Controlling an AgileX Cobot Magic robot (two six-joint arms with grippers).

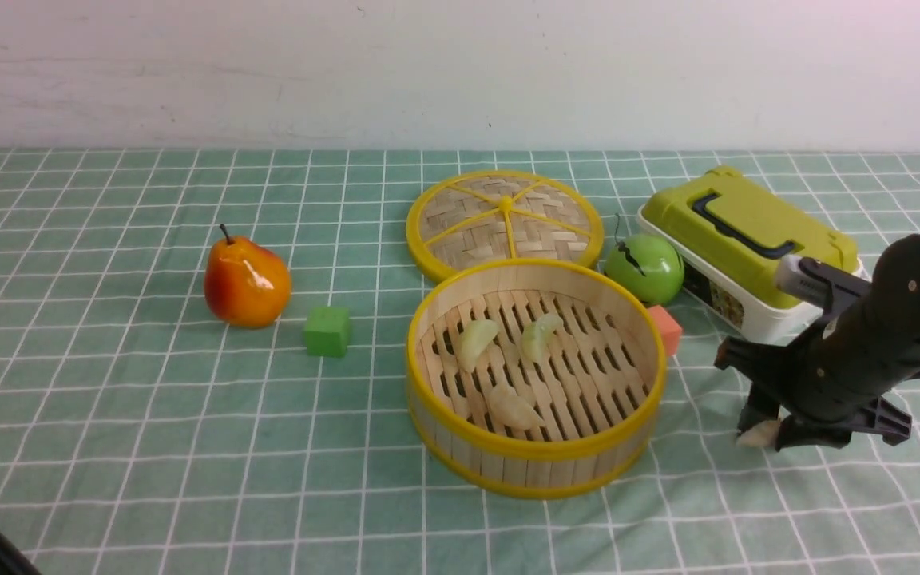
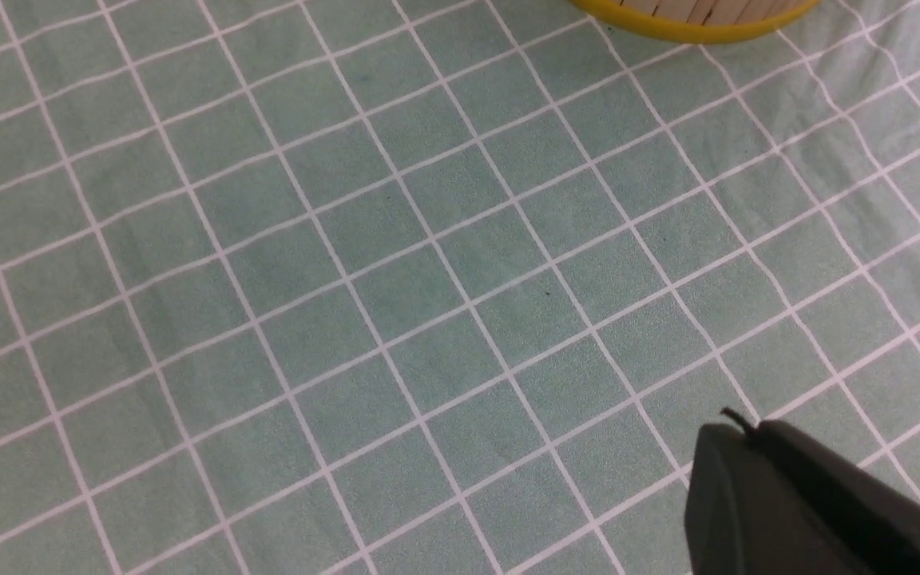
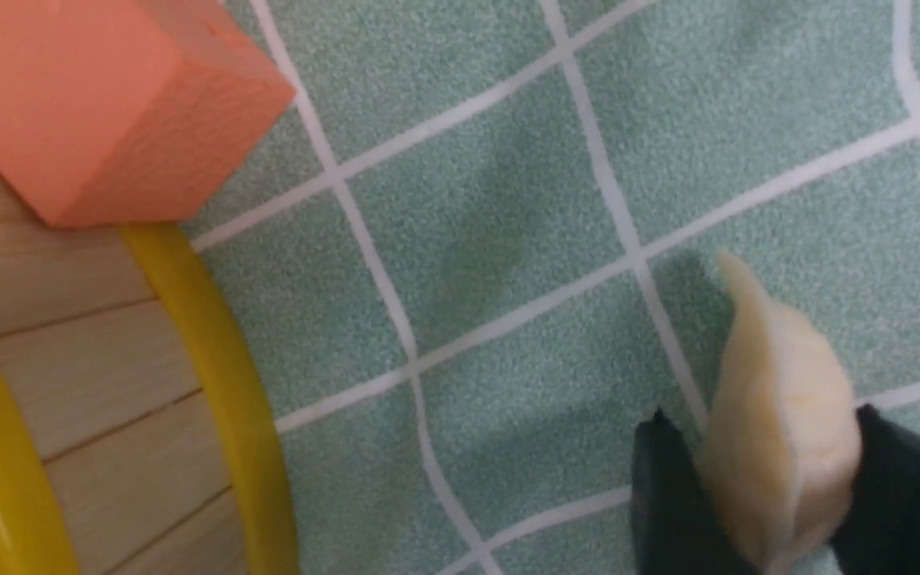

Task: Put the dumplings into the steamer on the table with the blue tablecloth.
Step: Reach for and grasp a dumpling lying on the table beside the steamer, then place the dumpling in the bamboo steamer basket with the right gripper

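Grips the fourth dumpling (image 1: 758,435) with the right pincer (image 1: 771,431), fingers pressed to both flanks, low on the blue tablecloth (image 1: 148,447) covering the worktop (image 1: 69,519). Sits between 3 and 4 o'clock from the steamer (image 1: 536,455), apart from its wall.

Looks light, glossy and likely slick, with a plump belly and a thin tapering tip. Probably firm toy plastic, so unlikely to crush, yet apt to squirt out of a skewed pinch. Best taken across the thick middle, as here, never by the narrow tip poking beyond the fingers.

Counts three other dumplings (image 1: 541,335) inside the steamer, on its slatted floor at about 10, 12 and 7 o'clock, none touching another. Leaves bare slats toward 3 o'clock, a fair spot for the drop.

Shows the left pincer (image 2: 727,455) shut and empty over bare cloth, off toward the steamer's 8 o'clock.

Finds the woven lid (image 1: 505,220) flat at 12 o'clock behind the steamer, and an orange cube (image 1: 665,327) just beside the wall at 2 o'clock.
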